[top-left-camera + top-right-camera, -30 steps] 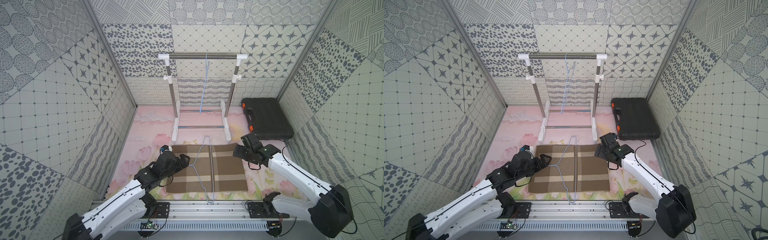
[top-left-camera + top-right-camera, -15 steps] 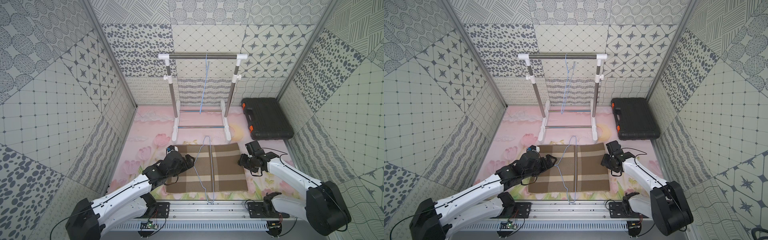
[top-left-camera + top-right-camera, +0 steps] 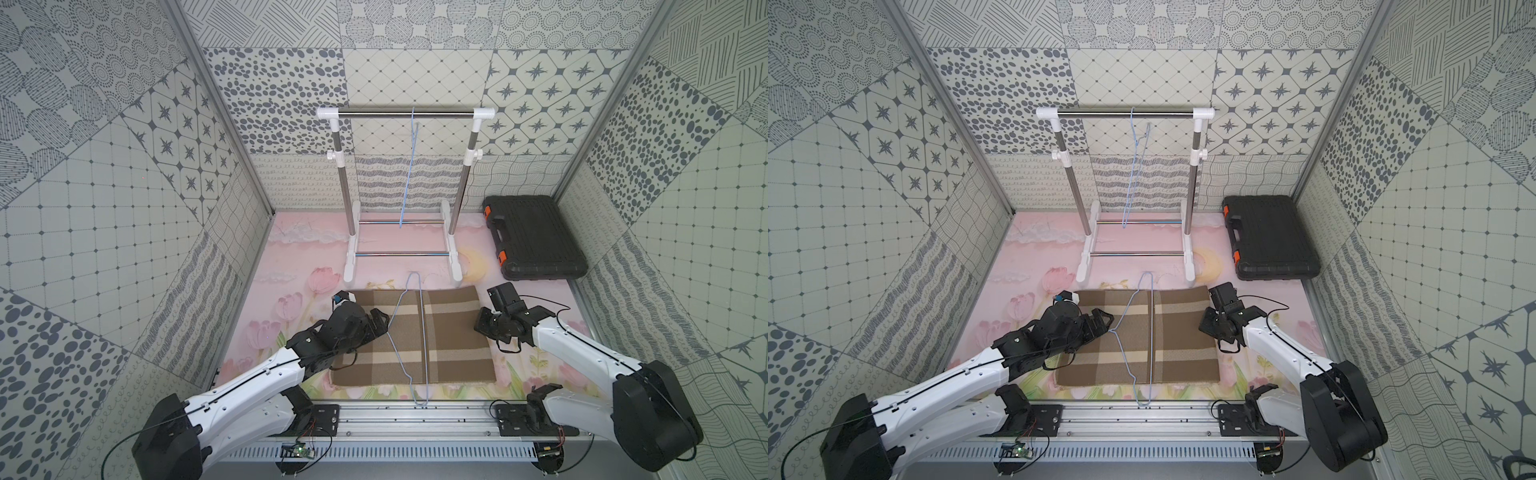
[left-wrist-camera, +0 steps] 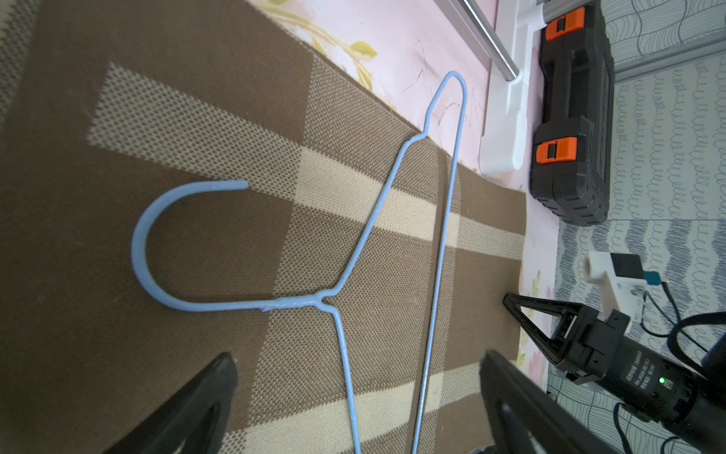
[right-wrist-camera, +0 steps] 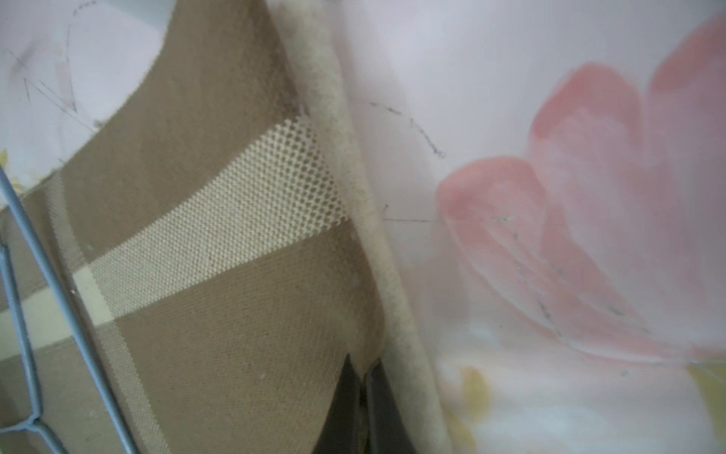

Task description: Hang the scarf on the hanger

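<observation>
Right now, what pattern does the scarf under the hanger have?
The scarf is brown with cream plaid stripes, clearest in the left wrist view.

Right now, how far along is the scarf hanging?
Done: the hanger lies on the flat scarf. In hand: right gripper shut on the scarf's edge, left gripper open by the hanger's neck. Left: draping the scarf over the hanger.

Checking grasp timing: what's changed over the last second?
The right gripper came down to the right edge of the scarf and shut on it. The left gripper edged toward the neck of the hanger, still open. Scarf and hanger lie flat as before.
</observation>
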`<action>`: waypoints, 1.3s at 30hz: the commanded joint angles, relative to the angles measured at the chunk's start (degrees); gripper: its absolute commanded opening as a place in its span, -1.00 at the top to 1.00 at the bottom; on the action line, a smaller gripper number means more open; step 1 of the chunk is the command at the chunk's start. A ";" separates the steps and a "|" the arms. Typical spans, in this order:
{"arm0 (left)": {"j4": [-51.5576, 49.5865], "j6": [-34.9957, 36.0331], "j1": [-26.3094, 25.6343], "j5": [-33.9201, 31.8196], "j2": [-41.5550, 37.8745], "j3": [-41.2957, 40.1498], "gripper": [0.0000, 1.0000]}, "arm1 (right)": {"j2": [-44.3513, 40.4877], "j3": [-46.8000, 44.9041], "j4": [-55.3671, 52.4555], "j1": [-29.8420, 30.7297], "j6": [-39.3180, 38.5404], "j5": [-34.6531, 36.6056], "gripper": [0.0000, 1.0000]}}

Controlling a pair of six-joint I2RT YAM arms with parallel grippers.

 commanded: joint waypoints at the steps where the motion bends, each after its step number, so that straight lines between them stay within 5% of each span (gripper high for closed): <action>1: 1.53 0.36 -0.06 -1.56 0.27 0.63 -0.98 | 0.15 3.22 -1.76 2.35 -0.51 3.01 1.00; 8: 1.43 1.13 -0.06 -1.61 -0.63 0.98 -0.98 | 3.92 14.59 -14.08 15.04 -0.03 14.47 1.00; 13: 1.27 1.55 -0.06 -1.82 -1.75 1.07 -0.98 | 8.07 21.63 -17.93 21.13 0.62 16.53 1.00; 24: -3.60 -1.20 -0.06 -4.50 -9.85 1.41 -0.96 | 22.93 37.23 -3.95 29.36 1.04 -1.99 1.00; 32: -2.20 -15.55 -0.07 -0.17 -6.39 -1.57 -0.84 | 32.08 31.32 7.41 30.39 4.01 -2.69 1.00; 39: 0.79 -30.53 -0.11 -4.58 -5.64 -6.11 -0.41 | 35.98 23.67 13.78 29.83 5.76 -3.31 1.00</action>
